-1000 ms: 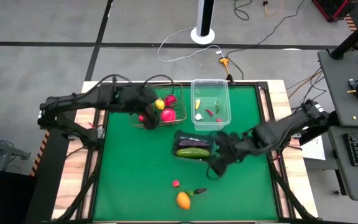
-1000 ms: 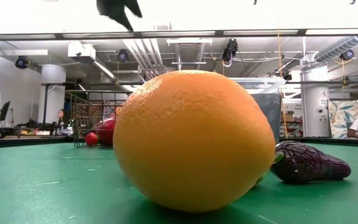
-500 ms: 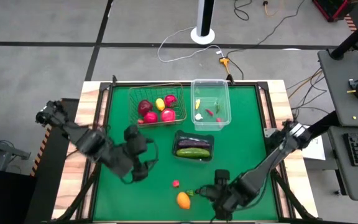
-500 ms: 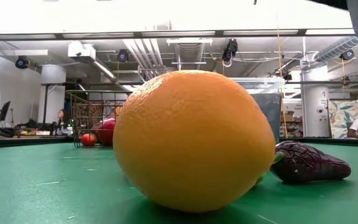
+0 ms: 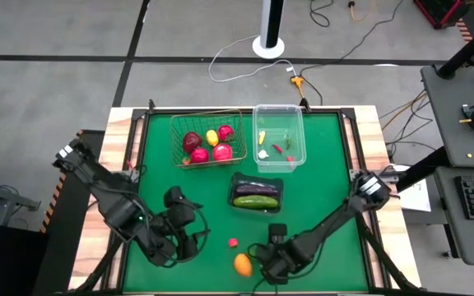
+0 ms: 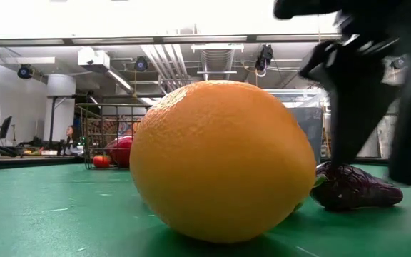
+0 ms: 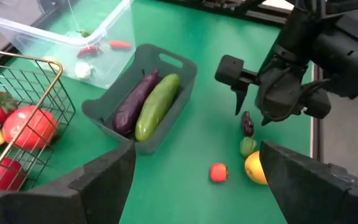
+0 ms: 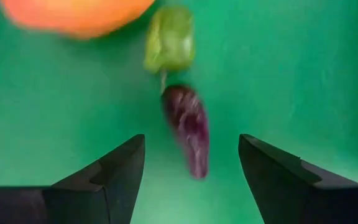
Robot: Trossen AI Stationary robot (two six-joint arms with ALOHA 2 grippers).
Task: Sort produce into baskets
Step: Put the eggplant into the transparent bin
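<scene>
A small purple eggplant point(image 8: 188, 127) lies on the green mat near the table's near edge, beside a small green vegetable point(image 8: 169, 37), an orange fruit point(image 5: 242, 264) and a tiny red one point(image 5: 233, 242). My right gripper point(image 8: 191, 140) hangs open over the small eggplant, pointing down, one finger on either side and not touching it. Left of the tiny red one, my left gripper point(image 5: 194, 234) stands open and empty. The wire basket point(image 5: 206, 140) holds red and yellow fruit, the clear tub point(image 5: 278, 136) holds small pieces, and the dark tray point(image 5: 257, 193) holds an eggplant and a cucumber.
The three containers stand in the far half of the mat, the tray point(image 7: 166, 62) nearest the loose pieces. Bare green mat lies left of the tray. In the low view the orange point(image 6: 223, 160) fills the foreground, my right gripper point(image 6: 366, 107) behind it.
My left gripper has left the wire basket and swung toward the table's near edge, stopping left of the loose pieces. My right gripper has gone from beside the dark tray toward the near edge, come down over the small eggplant and turned about its own axis.
</scene>
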